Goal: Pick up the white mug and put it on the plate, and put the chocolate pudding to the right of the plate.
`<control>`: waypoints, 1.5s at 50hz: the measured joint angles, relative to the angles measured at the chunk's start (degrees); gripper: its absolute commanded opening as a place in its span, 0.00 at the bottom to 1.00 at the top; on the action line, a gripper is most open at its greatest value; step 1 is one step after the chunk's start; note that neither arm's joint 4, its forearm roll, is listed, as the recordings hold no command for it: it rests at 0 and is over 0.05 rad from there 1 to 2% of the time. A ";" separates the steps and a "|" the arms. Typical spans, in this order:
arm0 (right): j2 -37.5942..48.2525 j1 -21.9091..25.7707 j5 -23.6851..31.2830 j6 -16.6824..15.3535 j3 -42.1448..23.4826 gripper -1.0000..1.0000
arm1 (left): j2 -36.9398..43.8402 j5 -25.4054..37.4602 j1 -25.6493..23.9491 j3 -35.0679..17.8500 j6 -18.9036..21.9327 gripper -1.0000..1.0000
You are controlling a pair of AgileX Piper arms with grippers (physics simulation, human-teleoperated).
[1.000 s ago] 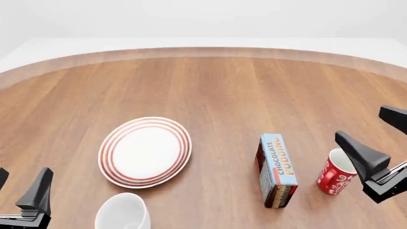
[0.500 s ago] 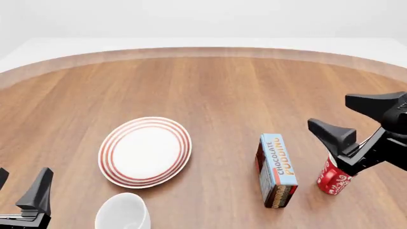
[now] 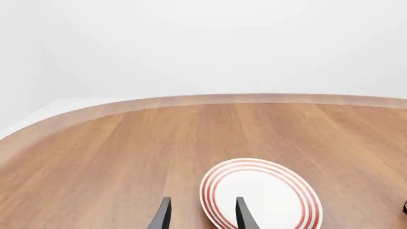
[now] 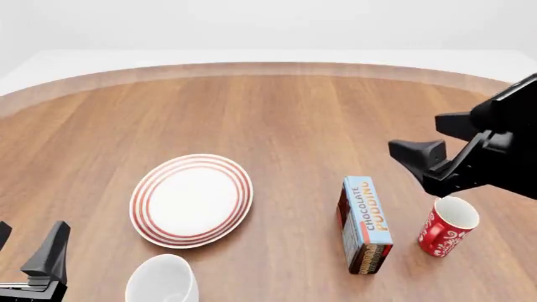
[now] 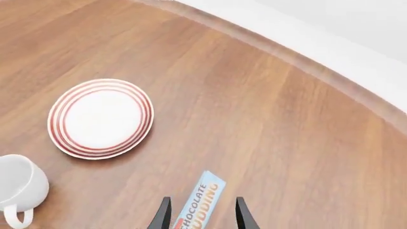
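Observation:
The white mug (image 4: pixel 162 280) stands at the near edge, just in front of the red-ringed plate (image 4: pixel 191 200). The chocolate pudding box (image 4: pixel 365 223) lies right of the plate, its blue face up. My right gripper (image 4: pixel 432 139) is open and empty, raised above the table behind and to the right of the box. In the right wrist view, the box (image 5: pixel 198 200) lies between the open fingers (image 5: pixel 163 213), with the plate (image 5: pixel 102 118) and mug (image 5: pixel 22 186) beyond. My left gripper (image 4: pixel 25 246) is open and empty, left of the mug. The left wrist view shows the plate (image 3: pixel 260 195).
A red mug with a white swirl pattern (image 4: pixel 447 226) stands to the right of the pudding box, below my right gripper. The round wooden table's (image 4: pixel 293 113) far edge curves across the back.
My right gripper has risen and moved forward and left, from beside the red mug to above the area behind the pudding box. The left arm and all objects have not moved.

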 measured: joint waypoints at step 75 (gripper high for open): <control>14.48 -2.35 3.75 12.43 -2.06 1.00 | 0.00 0.00 0.00 0.00 0.00 1.00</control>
